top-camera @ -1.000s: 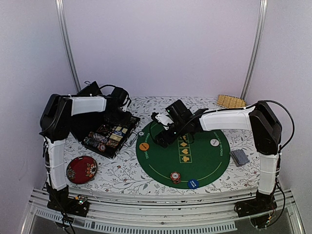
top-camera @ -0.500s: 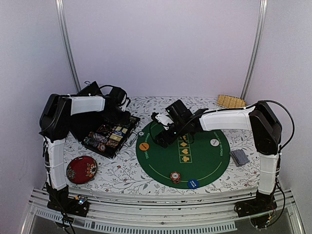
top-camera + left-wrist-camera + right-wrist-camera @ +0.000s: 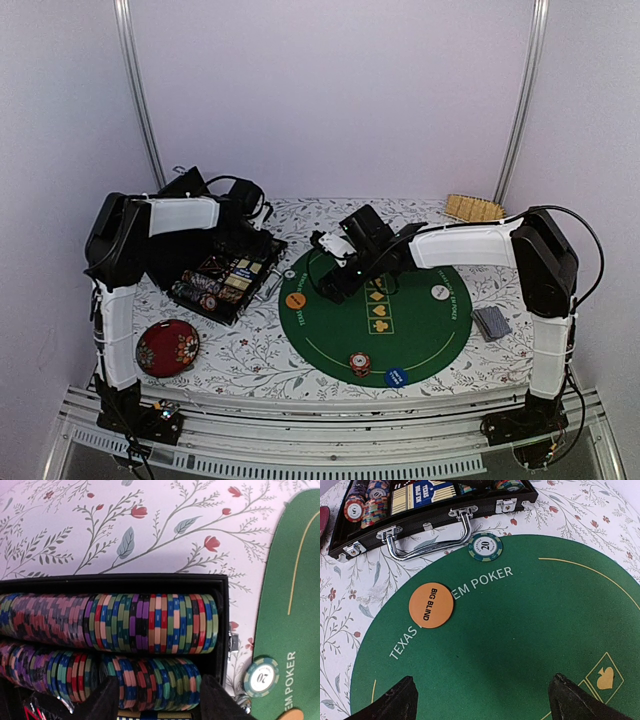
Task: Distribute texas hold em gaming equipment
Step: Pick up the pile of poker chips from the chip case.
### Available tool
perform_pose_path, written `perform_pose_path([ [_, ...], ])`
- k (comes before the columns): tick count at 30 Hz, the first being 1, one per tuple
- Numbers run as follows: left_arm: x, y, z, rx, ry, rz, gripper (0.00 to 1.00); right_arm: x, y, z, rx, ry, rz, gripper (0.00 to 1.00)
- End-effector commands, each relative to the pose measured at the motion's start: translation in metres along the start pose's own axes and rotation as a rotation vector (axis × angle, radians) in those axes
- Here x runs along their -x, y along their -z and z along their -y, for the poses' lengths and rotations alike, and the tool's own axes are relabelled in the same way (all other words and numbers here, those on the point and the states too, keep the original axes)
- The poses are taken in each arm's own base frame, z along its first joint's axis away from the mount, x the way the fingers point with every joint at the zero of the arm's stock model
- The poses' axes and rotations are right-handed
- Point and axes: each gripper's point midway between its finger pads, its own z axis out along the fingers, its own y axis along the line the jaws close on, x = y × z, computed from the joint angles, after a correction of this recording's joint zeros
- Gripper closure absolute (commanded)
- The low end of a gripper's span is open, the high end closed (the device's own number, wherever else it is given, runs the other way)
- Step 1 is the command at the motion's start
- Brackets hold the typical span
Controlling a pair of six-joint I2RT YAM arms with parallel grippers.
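The left pincer (image 3: 159, 680) hangs over the open case (image 3: 225, 268), which sits on the bench (image 3: 260, 360) at the mat's (image 3: 400, 330) 9 o'clock. Its fingers (image 3: 106, 700) stand apart astride the nearer row of chips (image 3: 160, 677). Whether they press on that row cannot be told from this angle.

The right pincer (image 3: 482, 679) hovers wide open and empty over the mat's 10 o'clock part.

On the mat, the orange disc (image 3: 431, 605) lies at 9 o'clock and the white disc (image 3: 439, 292) near 3. The blue disc (image 3: 396, 377) lies at 6, with a red stack (image 3: 360, 363) just beside it. A green chip (image 3: 485, 546) rests on the rim by the case handle (image 3: 427, 547). The cards (image 3: 491, 322) lie on the bench, off the mat at 3 o'clock.
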Motion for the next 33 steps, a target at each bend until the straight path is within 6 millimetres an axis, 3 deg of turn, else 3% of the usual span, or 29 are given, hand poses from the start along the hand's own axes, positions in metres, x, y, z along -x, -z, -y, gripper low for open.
perform_pose_path([
  [1, -0.064, -0.026, -0.041, 0.16, -0.008, -0.218, 0.49, 0.004, 0.011, 0.0, 0.011, 0.002, 0.013, 0.08],
  [6, -0.07, -0.025, -0.051, 0.14, 0.041, -0.238, 0.54, 0.004, 0.011, 0.0, 0.01, 0.002, 0.013, 0.07],
  [18, -0.079, -0.019, -0.056, 0.152, 0.049, -0.262, 0.47, 0.002, 0.011, 0.001, 0.009, -0.001, 0.005, 0.07],
  [24, -0.056, -0.008, -0.026, 0.027, 0.02, -0.165, 0.48, 0.001, 0.011, -0.001, 0.012, -0.001, 0.003, 0.07],
  [33, -0.019, 0.016, -0.032, 0.065, 0.037, -0.051, 0.37, -0.003, 0.009, -0.002, 0.019, -0.008, -0.007, 0.07],
])
